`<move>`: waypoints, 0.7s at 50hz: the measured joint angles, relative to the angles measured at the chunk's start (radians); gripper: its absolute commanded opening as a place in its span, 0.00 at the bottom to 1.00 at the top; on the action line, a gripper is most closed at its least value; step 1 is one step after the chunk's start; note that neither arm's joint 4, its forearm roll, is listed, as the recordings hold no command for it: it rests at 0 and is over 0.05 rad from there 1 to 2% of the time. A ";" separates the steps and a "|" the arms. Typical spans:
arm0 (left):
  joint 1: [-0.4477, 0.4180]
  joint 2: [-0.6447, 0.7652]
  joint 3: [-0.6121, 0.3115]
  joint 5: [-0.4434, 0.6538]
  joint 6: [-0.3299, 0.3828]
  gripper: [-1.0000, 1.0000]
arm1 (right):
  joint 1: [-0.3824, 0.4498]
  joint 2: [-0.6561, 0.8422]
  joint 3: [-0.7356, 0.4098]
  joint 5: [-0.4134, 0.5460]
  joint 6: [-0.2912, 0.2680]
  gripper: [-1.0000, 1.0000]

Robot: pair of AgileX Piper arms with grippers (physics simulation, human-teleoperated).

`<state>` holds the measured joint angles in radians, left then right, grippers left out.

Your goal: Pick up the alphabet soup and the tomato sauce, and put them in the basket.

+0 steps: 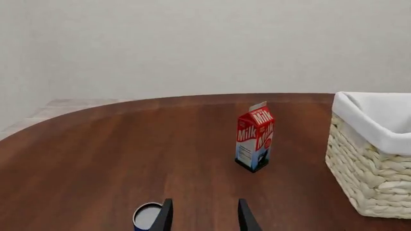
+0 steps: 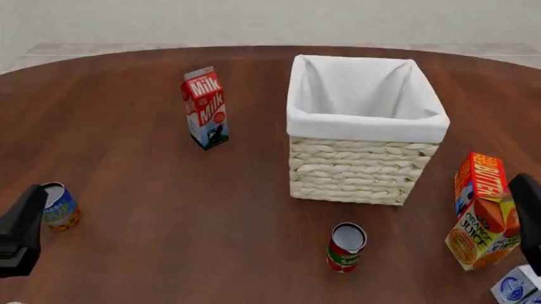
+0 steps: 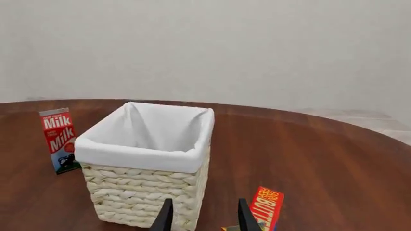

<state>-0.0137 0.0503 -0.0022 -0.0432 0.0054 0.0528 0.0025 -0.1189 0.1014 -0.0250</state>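
Observation:
The alphabet soup, a blue can with an orange base, stands at the table's left, just ahead of my left arm. In the left wrist view its grey top shows just outside one finger of my left gripper, which is open and empty. The tomato sauce, a red, white and green can, stands upright in front of the basket. My right gripper is open and empty, facing the basket. The basket holds only its white lining.
A milk carton stands left of the basket. At the right, a butter box, an orange juice carton and a small blue-white box crowd near my right arm.

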 measured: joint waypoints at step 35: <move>-0.002 -0.006 0.001 0.005 -0.002 1.00 | 0.263 0.245 -0.219 -0.028 -0.018 1.00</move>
<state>-0.0156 0.0444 -0.0015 -0.0377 0.0034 0.3155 0.2479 -0.3382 0.0738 -0.0432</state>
